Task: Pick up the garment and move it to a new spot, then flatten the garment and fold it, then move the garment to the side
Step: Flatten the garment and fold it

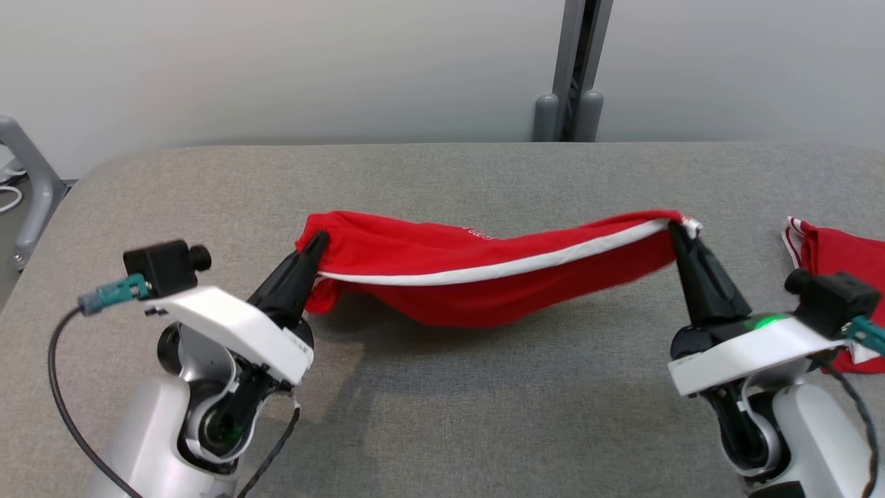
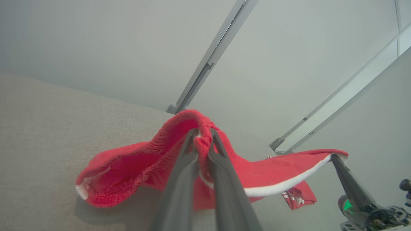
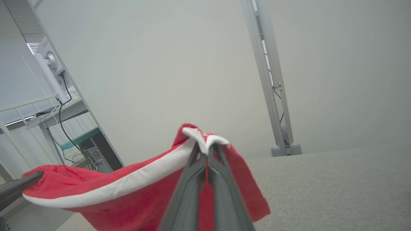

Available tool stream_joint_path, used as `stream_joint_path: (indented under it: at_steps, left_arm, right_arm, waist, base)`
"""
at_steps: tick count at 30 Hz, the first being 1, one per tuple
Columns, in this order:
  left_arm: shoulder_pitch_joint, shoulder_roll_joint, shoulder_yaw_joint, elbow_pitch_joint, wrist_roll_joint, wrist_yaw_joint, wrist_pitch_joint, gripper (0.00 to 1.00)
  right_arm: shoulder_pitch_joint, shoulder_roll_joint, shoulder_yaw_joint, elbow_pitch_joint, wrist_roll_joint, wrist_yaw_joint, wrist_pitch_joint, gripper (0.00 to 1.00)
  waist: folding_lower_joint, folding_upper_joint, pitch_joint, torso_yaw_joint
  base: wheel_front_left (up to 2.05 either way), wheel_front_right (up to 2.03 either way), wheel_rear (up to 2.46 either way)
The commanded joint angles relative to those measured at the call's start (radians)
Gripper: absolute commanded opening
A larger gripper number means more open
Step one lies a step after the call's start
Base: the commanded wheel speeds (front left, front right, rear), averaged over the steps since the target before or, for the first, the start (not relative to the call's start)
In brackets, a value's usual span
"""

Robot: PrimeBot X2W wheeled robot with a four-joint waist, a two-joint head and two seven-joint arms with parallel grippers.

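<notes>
A red garment (image 1: 484, 273) with a white stripe hangs stretched between my two grippers above the grey table (image 1: 442, 180), sagging in the middle. My left gripper (image 1: 319, 238) is shut on its left end; the left wrist view has the fingers pinching red ribbed cloth (image 2: 179, 150) at my left gripper (image 2: 203, 132). My right gripper (image 1: 672, 228) is shut on the right end, at the white-trimmed corner. In the right wrist view my right gripper (image 3: 205, 147) clamps that white edge of the garment (image 3: 128, 192).
A second red cloth with white trim (image 1: 840, 259) lies on the table's right edge, partly behind my right wrist. A grey post (image 1: 574, 76) stands behind the table's far edge. A grey frame (image 1: 28, 180) is off the left edge.
</notes>
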Motion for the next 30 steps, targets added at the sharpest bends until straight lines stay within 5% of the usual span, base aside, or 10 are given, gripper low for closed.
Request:
stream_joint_path:
  at_steps: [1,6,14,18,24,30]
  left_arm:
    - [-0.017,0.001,0.007,-0.02,-0.017,0.008,0.019,0.0]
    - [-0.063,-0.022,0.057,-0.165,-0.167,0.096,0.171,0.0]
    - [-0.23,-0.05,0.122,-0.282,-0.3,0.344,0.345,0.0]
    - [-0.359,-0.043,0.142,-0.259,-0.307,0.433,0.388,0.0]
    - [-0.613,-0.015,0.128,-0.148,-0.279,0.478,0.429,0.0]
    - [-0.942,0.006,0.104,0.046,-0.197,0.386,0.356,0.0]
  right_arm:
    - [0.006,-0.006,-0.011,-0.02,-0.006,0.0,0.01,0.0]
    - [0.003,-0.005,-0.064,-0.155,-0.027,0.0,0.07,0.0]
    - [-0.079,0.018,-0.162,-0.304,-0.051,0.0,0.208,0.0]
    - [-0.172,0.026,-0.199,-0.324,-0.082,0.0,0.286,0.0]
    - [-0.419,0.023,-0.234,-0.275,-0.105,0.0,0.409,0.0]
    - [-0.776,0.001,-0.197,-0.125,-0.119,0.0,0.428,0.0]
  waist:
    - [0.0,-0.0001,-0.001,-0.003]
    - [0.0,-0.0001,0.008,-0.013]
    - [0.0,-0.0001,0.073,-0.024]
    - [0.0,-0.0001,0.142,-0.032]
    - [0.0,-0.0001,0.29,-0.053]
    - [0.0,-0.0001,0.435,-0.085]
  base:
    - [0.0,0.0,0.0]
    - [0.0,0.0,0.0]
    - [0.0,0.0,0.0]
    - [0.0,0.0,0.0]
    - [0.0,0.0,0.0]
    - [0.0,0.0,0.0]
